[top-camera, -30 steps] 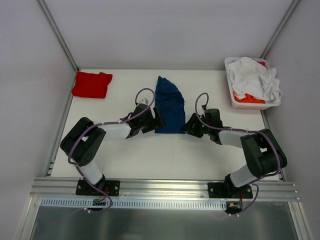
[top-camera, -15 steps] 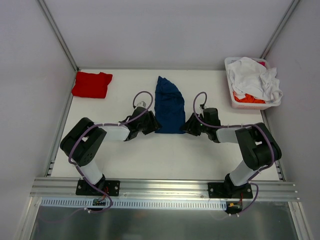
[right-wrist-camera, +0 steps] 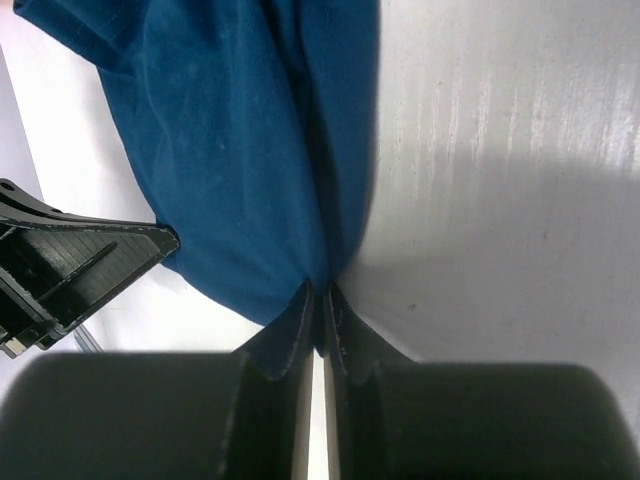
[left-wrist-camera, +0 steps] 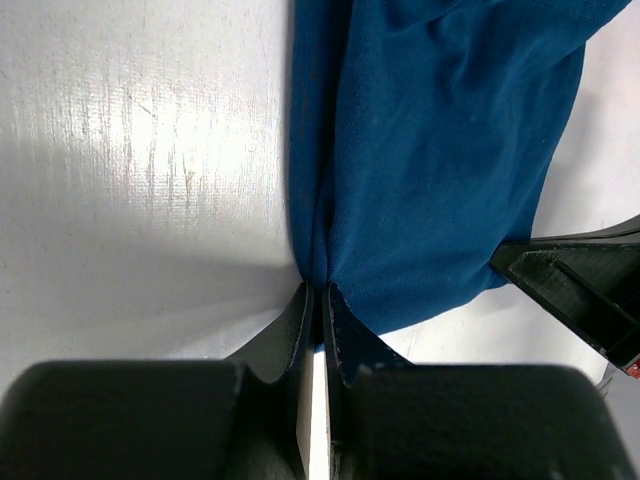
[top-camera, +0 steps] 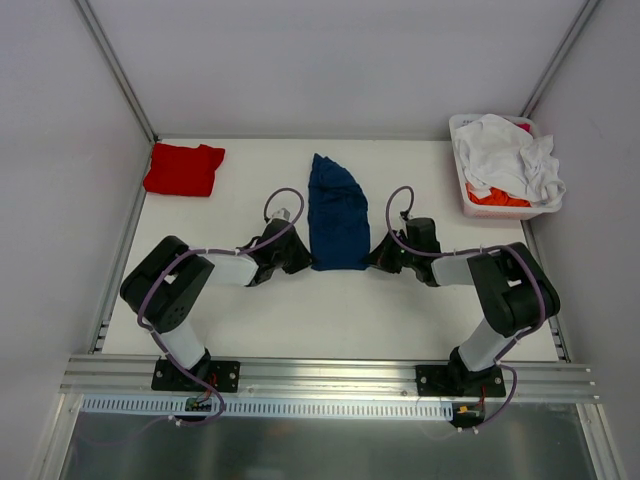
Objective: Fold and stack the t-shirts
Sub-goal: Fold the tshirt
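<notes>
A navy blue t-shirt [top-camera: 338, 222] lies folded into a long strip in the middle of the table, its narrow end pointing away. My left gripper [top-camera: 305, 262] is shut on its near left corner; in the left wrist view the blue cloth [left-wrist-camera: 440, 170] bunches into the closed fingertips [left-wrist-camera: 319, 292]. My right gripper [top-camera: 373, 259] is shut on the near right corner, where the cloth [right-wrist-camera: 240, 150] gathers into that gripper [right-wrist-camera: 320, 288]. A folded red t-shirt [top-camera: 184, 168] lies at the far left corner.
A white bin [top-camera: 468, 200] at the far right holds crumpled white [top-camera: 508, 155] and orange [top-camera: 497, 198] t-shirts. Metal frame posts rise at the table's far corners. Grey walls close in on the left and right sides.
Both grippers slid in to the near corners of the navy t-shirt and shut on them. The shirt's near end has narrowed slightly.
</notes>
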Controlling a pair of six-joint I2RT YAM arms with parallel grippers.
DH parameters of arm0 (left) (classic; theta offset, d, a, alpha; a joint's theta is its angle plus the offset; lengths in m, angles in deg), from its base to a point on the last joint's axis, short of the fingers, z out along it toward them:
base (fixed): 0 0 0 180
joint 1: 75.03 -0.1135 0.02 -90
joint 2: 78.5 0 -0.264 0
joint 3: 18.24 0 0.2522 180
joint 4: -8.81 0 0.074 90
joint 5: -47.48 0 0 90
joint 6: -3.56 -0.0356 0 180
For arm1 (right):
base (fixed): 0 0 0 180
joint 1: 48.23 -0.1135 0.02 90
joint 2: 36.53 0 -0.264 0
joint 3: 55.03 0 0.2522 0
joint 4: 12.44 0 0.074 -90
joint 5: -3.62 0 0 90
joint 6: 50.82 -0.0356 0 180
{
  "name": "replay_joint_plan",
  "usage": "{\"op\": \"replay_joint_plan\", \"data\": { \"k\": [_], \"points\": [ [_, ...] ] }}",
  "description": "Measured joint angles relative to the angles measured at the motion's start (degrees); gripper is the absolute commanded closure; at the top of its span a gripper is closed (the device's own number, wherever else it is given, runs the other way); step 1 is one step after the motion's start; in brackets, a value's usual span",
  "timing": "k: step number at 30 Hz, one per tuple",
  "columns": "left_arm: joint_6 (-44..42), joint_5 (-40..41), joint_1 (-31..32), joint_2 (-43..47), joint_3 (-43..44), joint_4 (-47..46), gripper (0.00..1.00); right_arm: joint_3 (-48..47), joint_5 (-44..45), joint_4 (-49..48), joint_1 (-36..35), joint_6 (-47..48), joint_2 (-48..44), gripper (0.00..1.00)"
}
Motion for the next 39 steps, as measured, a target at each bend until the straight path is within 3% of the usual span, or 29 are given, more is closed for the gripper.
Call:
{"op": "replay_joint_plan", "data": {
  "k": [7,13,30,34,39],
  "points": [
    [0.55,0.07,0.76,1.46,-1.95,-0.79,1.00,2.21,-0.04,-2.97,-0.46,-0.96,-0.48,1.00],
    [1.68,1.66,4.63,6.51,-5.77,1.66,1.00,7.63,3.32,-1.20,-4.87,-1.27,-7.52,1.00],
    [11.76,12.52,25.05,29.68,-12.00,21.33,1.00,17.73,24.96,28.70,-26.95,-4.61,-57.18,1.00],
    [15.13,16.17,31.19,31.91,-10.86,26.27,1.00,17.75,29.64,34.47,-32.39,-6.47,-62.05,1.00],
    [18.73,19.91,37.29,31.71,-7.65,32.39,1.00,17.09,37.31,39.45,-41.94,-8.87,-61.75,1.00]
  ]
}}
